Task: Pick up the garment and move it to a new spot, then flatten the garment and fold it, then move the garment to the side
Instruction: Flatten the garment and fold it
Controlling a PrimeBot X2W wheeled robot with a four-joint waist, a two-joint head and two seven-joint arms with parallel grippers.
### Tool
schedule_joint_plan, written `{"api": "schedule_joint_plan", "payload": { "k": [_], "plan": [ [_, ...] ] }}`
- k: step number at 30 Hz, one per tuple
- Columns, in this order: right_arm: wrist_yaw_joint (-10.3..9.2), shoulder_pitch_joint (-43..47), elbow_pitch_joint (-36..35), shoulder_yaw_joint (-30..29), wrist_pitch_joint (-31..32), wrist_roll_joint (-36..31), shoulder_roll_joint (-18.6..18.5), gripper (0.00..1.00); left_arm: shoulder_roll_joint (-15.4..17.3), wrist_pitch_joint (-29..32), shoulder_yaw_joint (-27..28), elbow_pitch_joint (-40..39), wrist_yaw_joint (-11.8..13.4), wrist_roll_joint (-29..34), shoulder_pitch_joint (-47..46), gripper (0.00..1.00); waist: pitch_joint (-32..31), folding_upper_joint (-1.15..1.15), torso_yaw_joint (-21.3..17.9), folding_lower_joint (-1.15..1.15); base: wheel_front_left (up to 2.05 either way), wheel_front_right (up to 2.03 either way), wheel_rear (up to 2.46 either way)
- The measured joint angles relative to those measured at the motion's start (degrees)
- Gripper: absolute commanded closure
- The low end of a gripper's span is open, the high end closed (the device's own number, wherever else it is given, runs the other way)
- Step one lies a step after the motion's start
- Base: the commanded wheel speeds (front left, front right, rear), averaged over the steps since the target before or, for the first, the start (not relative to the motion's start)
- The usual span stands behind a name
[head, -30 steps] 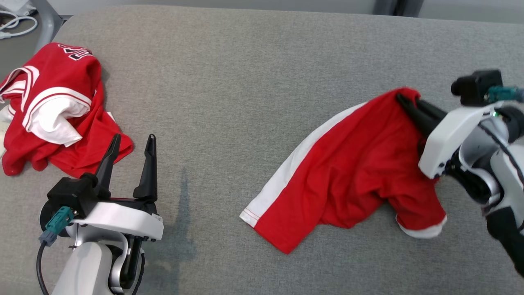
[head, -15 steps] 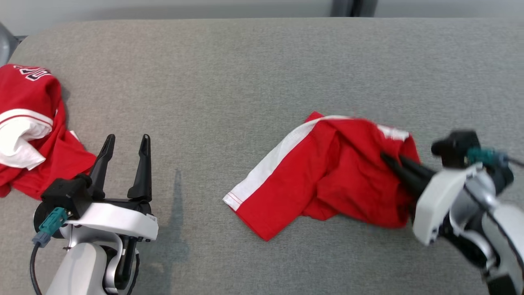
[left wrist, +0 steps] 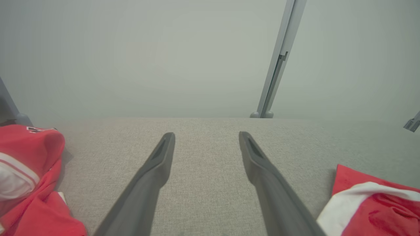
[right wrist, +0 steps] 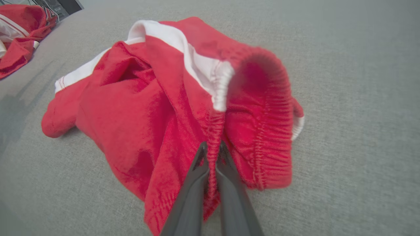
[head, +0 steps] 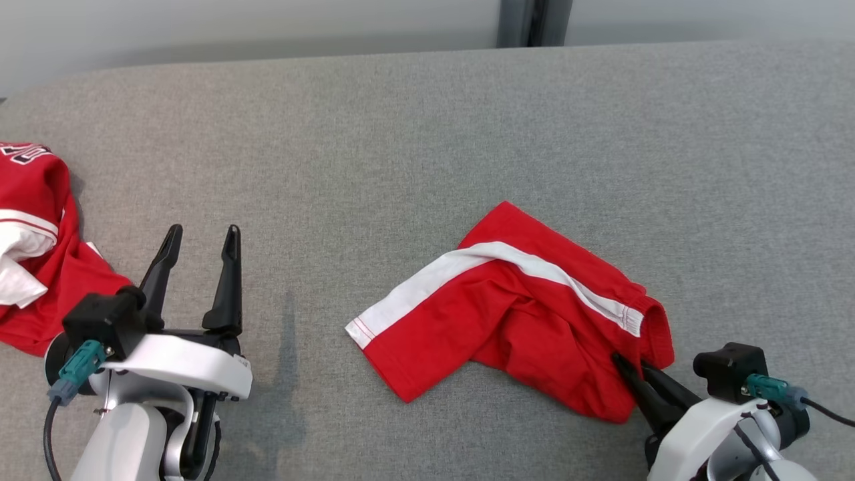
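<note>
Shorts (head: 521,314), red with a white side stripe (head: 507,257), are what your right hand (head: 624,366) has hold of. Its two dark fingers are pressed together on a fold of red cloth at the gathered elastic waistband (right wrist: 265,131), with just that pinch of fabric between them, as the right wrist view shows (right wrist: 213,146). From the grip the shorts spread away ahead of the fingertips and off to the hand's left, rumpled, one leg lying out flat with its white-edged hem farthest from the hand. Most of the cloth rests on the grey fabric-covered tabletop (head: 401,167); whether the pinched part is raised clear of it you probably cannot judge from these angles.

Your left hand (head: 204,232) stands with its fingers spread wide and nothing between them, over bare grey cloth. Its own wrist view (left wrist: 206,135) shows the shorts (left wrist: 377,209) off to its right, well apart from it.

To the left of that hand, near but not touching it, lies the red jersey (head: 33,194) in a crumpled heap with white and striped trim showing. Black lettering sits on its far side, cut off by the picture's edge and not readable. It also shows in the left wrist view (left wrist: 32,150). A grey post (head: 531,23) rises beyond the tabletop's far edge.
</note>
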Motion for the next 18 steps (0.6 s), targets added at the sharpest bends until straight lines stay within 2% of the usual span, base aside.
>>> {"api": "schedule_joint_plan", "payload": {
  "k": [1,4,10,18],
  "plan": [
    [0.00,0.14,0.33,-0.07,-0.64,0.01,0.58,0.00,0.00,0.07,0.00,-0.02,0.12,-0.11,0.32,0.00,-0.41,0.00,-0.09,0.00,0.00,0.00,0.00],
    [0.00,0.71,0.18,-0.12,-2.67,0.07,1.27,0.00,0.25,0.27,0.12,-0.13,0.60,-0.24,1.83,0.00,-1.78,0.00,-0.44,0.00,0.00,0.00,0.00],
    [0.00,4.82,-3.21,-3.93,-6.15,-0.99,1.85,0.00,0.74,0.86,0.52,-0.75,1.51,-0.55,4.15,0.00,-4.82,0.00,-1.43,0.00,0.00,0.00,0.00],
    [0.00,6.51,-10.70,-16.37,-12.88,-6.62,5.30,0.00,0.91,1.60,0.85,-2.25,2.85,-0.86,6.43,0.00,-8.17,0.00,-2.70,0.00,0.00,0.00,0.00]
  ]
}}
